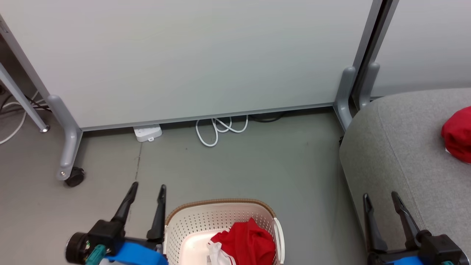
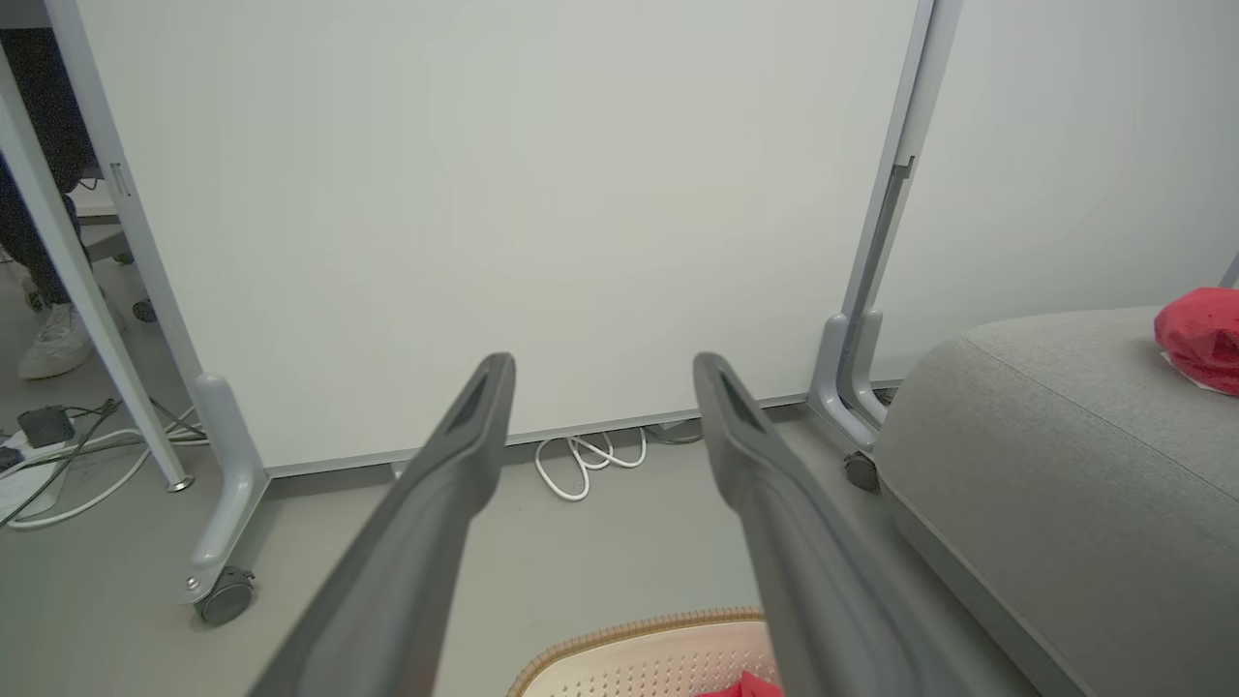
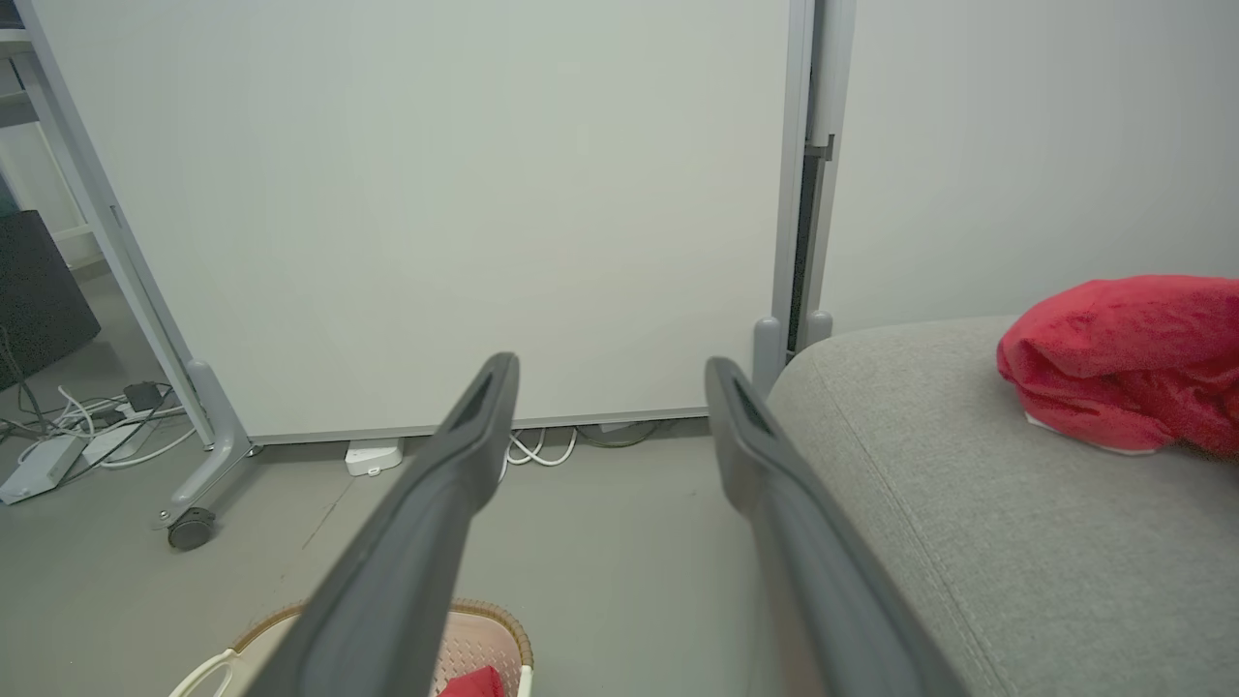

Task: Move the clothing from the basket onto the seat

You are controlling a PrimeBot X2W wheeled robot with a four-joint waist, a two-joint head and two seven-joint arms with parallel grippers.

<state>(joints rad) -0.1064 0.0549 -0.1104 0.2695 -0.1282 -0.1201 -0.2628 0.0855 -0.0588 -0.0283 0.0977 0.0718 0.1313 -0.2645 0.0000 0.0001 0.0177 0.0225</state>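
Left gripper is wide open and empty, hanging over the floor just left of the basket; right gripper same story, jaws spread, nothing in them, over the near-left edge of the seat. Head view: clothing sits crumpled in the right half of the basket, red with white trim at its near-left side, one fold peaking up toward the far wall. A red bundle lies on the seat at far right, cut by the frame edge, well apart from both grippers. Left wrist view: left gripper points at the white panel, basket rim low between its fingers with a sliver of red just visible; seat and red bundle off to the right. Right wrist view: right gripper also aimed at the panel, basket at bottom left with a scrap of red inside, seat along the right, red bundle slumped on it, white edge poking out underneath. Handling, my read: light, limp fabric, no shape of its own, so it'll drape and trail once lifted; not fragile, not slippery, but a shallow pinch may catch one layer only. Best bite looks like the raised fold on top of the heap, fingers coming straight down and closing across it, deep enough to gather several layers. Lift high enough that the hanging tail clears the rim, or the light basket could drag or tip.
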